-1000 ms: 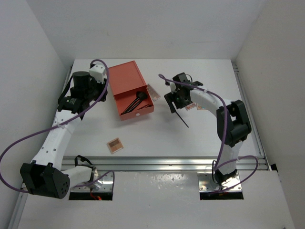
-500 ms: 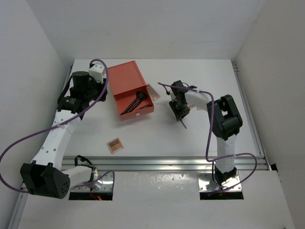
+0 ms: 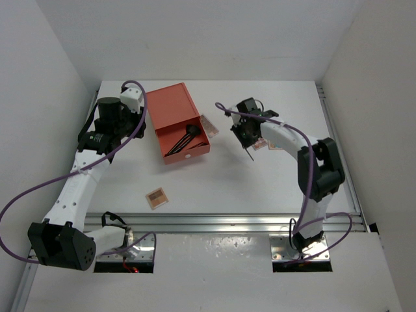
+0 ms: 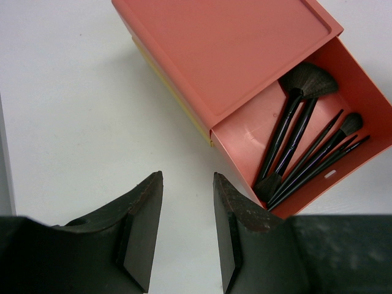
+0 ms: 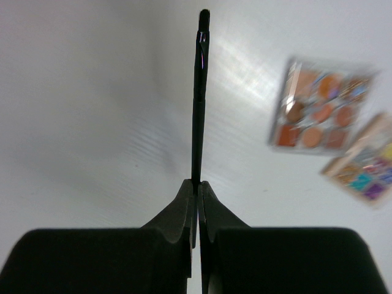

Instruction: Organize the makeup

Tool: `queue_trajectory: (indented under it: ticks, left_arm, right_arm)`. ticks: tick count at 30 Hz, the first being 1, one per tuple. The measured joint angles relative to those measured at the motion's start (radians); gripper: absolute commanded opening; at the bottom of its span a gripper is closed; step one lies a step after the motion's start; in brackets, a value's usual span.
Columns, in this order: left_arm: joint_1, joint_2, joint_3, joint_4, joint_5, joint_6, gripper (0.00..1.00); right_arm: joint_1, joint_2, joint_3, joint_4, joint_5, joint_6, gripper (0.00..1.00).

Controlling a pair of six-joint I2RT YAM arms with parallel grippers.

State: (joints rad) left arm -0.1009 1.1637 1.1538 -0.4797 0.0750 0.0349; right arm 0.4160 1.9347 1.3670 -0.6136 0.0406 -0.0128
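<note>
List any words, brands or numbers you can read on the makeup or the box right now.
None can be read in any view.
Black stick in the right tool: a tiny shiny mark near its far end, too small to read.
Orange palette and multicoloured palette: blurred, no print legible.
Red box: no lettering visible.

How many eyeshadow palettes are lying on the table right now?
4 from above: one palette near the front edge, one right of the drawer box, two beside the right gripper. The right wrist view shows two together.
</note>
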Motion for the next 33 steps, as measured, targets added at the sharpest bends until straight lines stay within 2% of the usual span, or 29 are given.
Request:
queue_trajectory:
  ticks: [4,9,15,22,25,26,28,33]
  left_arm:
    - [0.005,0.0,-0.007,0.002,0.009,-0.003,0.44]
    - [0.01,0.0,-0.011,0.004,0.01,-0.011,0.44]
    - [0.011,0.0,-0.011,0.015,0.01,-0.014,0.44]
    - [0.018,-0.001,-0.016,0.019,0.006,-0.015,0.44]
    - [0.018,-0.001,-0.022,0.019,0.006,-0.015,0.44]
    - [0.018,-0.001,-0.024,0.019,0.007,-0.014,0.44]
    - [0.018,-0.001,-0.026,0.019,0.007,-0.014,0.46]
    - [0.018,0.012,-0.02,0.018,0.024,0.0,0.55]
  right_arm:
    - [0.037,-0.148,0.059,0.094,-0.027,-0.139,0.0]
    - [0.177,-0.235,0.138,0.259,-0.13,-0.335,0.0]
    - [0.311,-0.065,0.245,0.336,-0.195,-0.502,0.0]
    - [0.319,0.106,0.27,0.34,-0.182,-0.579,0.0]
    - [0.319,0.114,0.27,0.336,-0.175,-0.586,0.13]
    - [0.32,0.114,0.272,0.337,-0.174,-0.589,0.26]
    - [0.322,0.114,0.277,0.341,-0.174,-0.593,0.39]
    - [0.33,0.114,0.295,0.34,-0.167,-0.584,0.52]
